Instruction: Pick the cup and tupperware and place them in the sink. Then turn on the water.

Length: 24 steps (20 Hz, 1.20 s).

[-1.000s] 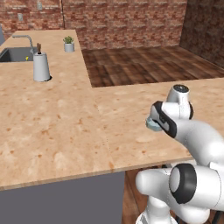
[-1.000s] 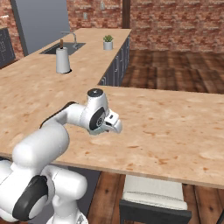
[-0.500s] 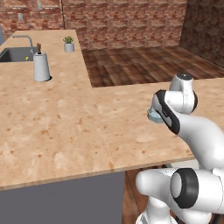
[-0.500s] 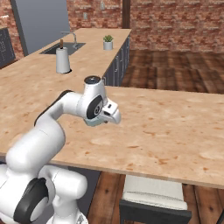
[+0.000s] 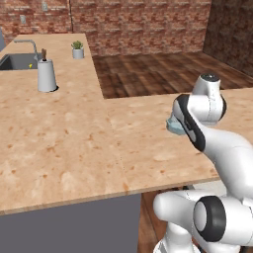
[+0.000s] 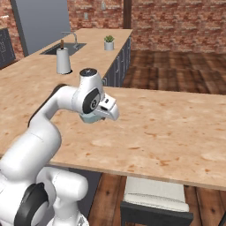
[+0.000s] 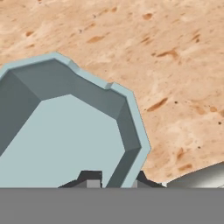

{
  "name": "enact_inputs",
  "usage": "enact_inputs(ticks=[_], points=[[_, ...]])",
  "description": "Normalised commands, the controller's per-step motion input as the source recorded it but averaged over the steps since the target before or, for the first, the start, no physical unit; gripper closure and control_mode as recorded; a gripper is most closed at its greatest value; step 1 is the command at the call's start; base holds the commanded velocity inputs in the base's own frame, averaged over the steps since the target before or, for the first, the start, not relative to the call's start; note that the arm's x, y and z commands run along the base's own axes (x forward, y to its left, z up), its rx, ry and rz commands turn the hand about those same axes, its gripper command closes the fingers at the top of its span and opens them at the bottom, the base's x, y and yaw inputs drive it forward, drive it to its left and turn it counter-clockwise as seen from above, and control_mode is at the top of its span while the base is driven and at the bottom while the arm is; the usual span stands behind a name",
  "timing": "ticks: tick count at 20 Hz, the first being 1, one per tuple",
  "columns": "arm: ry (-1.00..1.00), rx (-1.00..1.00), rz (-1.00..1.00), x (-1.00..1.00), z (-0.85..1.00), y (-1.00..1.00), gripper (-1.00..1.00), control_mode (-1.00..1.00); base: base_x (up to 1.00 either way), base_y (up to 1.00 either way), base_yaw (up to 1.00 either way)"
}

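Claw (image 7: pixel 114 180) nearly closed, pinching tupperware (image 7: pixel 65 135) wall, lifted above wood counter (image 5: pixel 74 143), sink (image 5: pixel 17 61) at ten o'clock

My left base view looks from behind my arm, forward and down over the counter (image 5: pixel 64 148), out to the sink (image 5: pixel 17 60) far at upper left. My right base view takes the same counter (image 6: pixel 176 128) from the other side, with the sink (image 6: pixel 66 47) far at upper left there too. Both share the plant (image 5: pixel 77 48) and the grey roll (image 6: pixel 63 61). My hand view sits very close on the tupperware (image 7: pixel 61 140), probably looking straight down.
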Motion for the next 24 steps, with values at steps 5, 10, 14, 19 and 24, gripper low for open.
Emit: enact_inputs(ticks=[5, 10, 14, 19, 24], points=[[0.00, 0.00, 0.00, -0.27, 0.27, 0.04, 1.00, -1.00, 0.00, 0.00, 0.00], [0.00, 0.00, 0.03, -0.19, 0.35, 0.17, 1.00, -1.00, 0.00, 0.00, 0.00], [0.01, 0.00, 0.03, -0.19, 0.39, 0.23, 1.00, -1.00, 0.00, 0.00, 0.00], [0.01, -0.01, 0.04, -0.21, 0.26, 0.22, 1.00, -1.00, 0.00, 0.00, 0.00], [0.01, -0.01, 0.04, -0.18, 0.24, 0.23, 1.00, -1.00, 0.00, 0.00, 0.00]])
